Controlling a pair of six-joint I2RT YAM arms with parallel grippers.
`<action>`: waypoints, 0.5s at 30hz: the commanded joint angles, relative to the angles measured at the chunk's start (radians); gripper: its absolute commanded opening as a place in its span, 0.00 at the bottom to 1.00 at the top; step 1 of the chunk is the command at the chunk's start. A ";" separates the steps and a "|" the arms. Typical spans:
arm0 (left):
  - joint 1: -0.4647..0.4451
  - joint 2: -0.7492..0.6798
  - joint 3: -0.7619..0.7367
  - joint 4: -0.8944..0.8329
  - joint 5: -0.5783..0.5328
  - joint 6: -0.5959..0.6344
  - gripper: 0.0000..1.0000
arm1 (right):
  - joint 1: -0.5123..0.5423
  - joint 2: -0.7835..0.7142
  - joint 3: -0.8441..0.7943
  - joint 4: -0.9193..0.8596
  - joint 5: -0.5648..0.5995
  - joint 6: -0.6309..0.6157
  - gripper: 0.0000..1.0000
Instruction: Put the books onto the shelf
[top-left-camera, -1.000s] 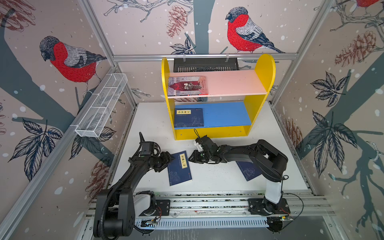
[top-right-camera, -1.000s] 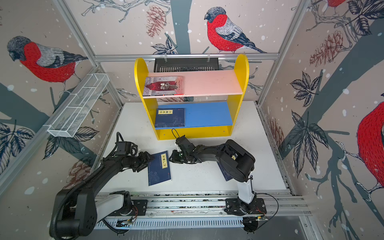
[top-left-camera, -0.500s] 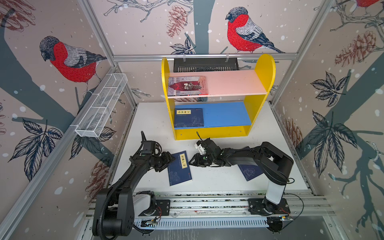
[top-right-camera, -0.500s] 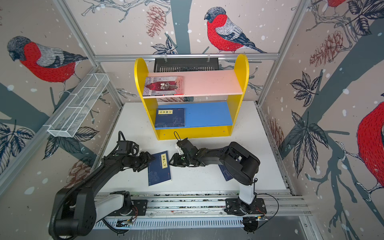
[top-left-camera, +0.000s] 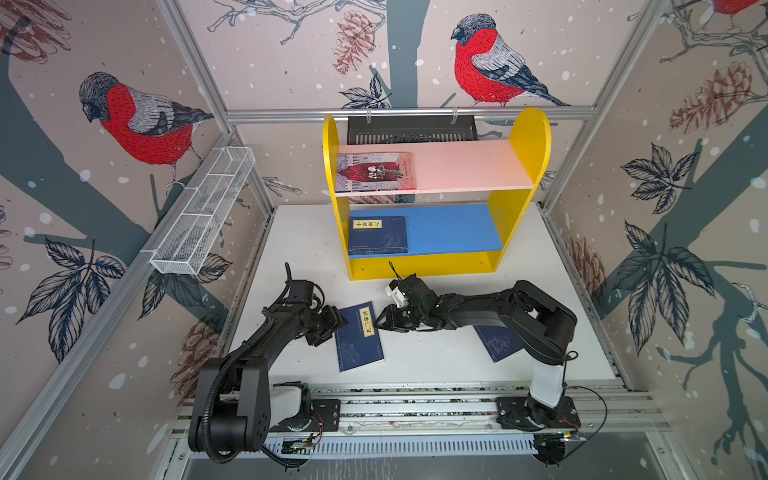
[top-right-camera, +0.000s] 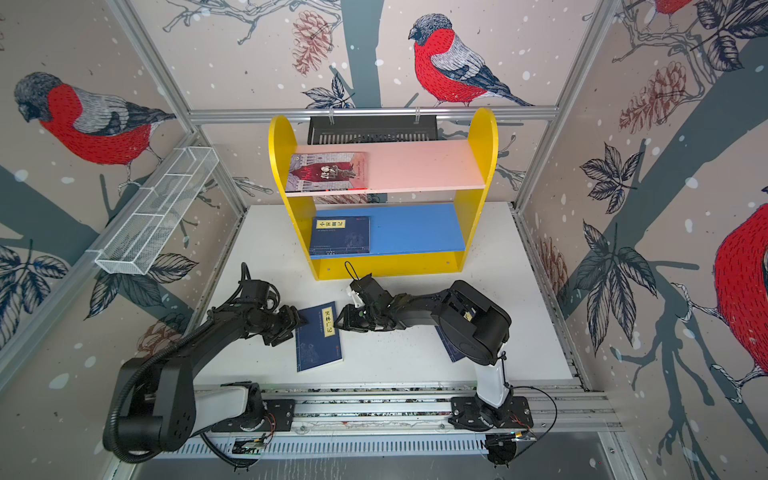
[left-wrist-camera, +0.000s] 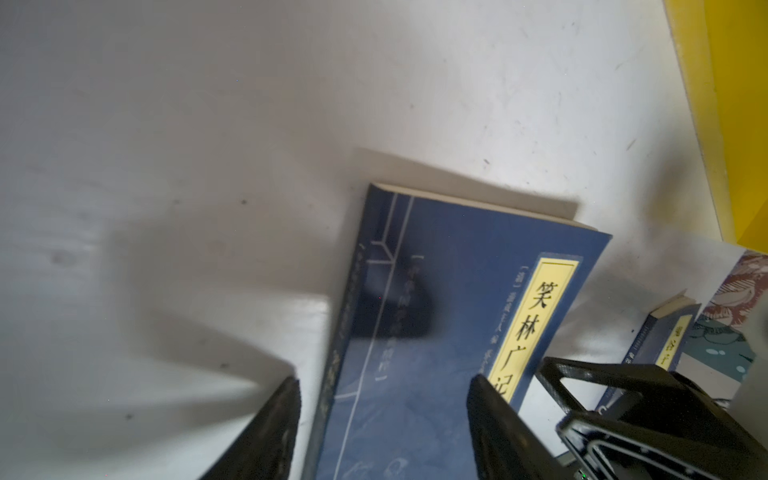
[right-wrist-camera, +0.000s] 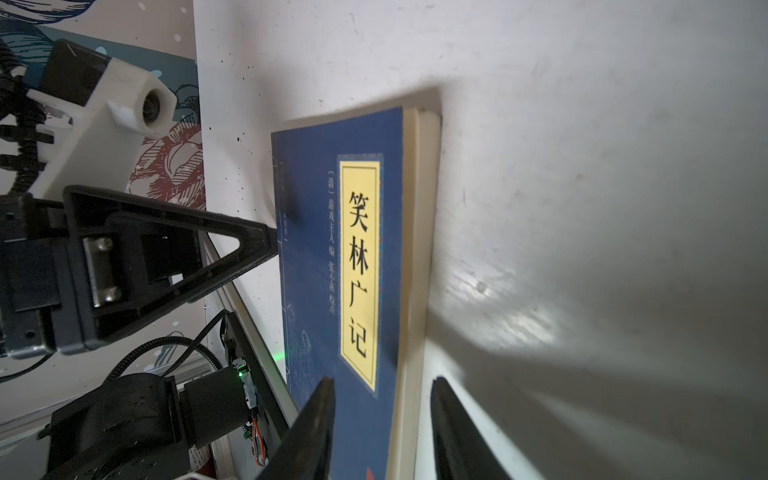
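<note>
A navy book (top-left-camera: 359, 336) lay flat on the bench (top-left-camera: 307, 249), lower middle of both top views, in front of the shelf (top-left-camera: 530, 141). The left tool (top-left-camera: 337, 328) stood at its spine edge and the right tool (top-left-camera: 379, 323) at its page edge, each with jaws apart astride that edge. A second navy book (top-left-camera: 498, 343) lay lower right, partly under the right arm (top-left-camera: 490, 311). On the shelf, a third navy book (top-left-camera: 378, 235) rested on the blue board (top-left-camera: 453, 228), a picture book (top-left-camera: 376, 171) on the pink board (top-left-camera: 469, 166).
</note>
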 joint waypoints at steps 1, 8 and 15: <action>-0.025 0.008 -0.022 0.009 0.047 -0.005 0.64 | -0.005 0.013 0.005 -0.026 -0.017 0.006 0.41; -0.052 0.003 -0.045 0.076 0.107 -0.024 0.64 | -0.012 0.029 -0.003 -0.083 -0.023 0.006 0.41; -0.052 -0.011 -0.060 0.139 0.136 -0.046 0.65 | -0.014 0.022 -0.035 0.050 -0.071 0.059 0.40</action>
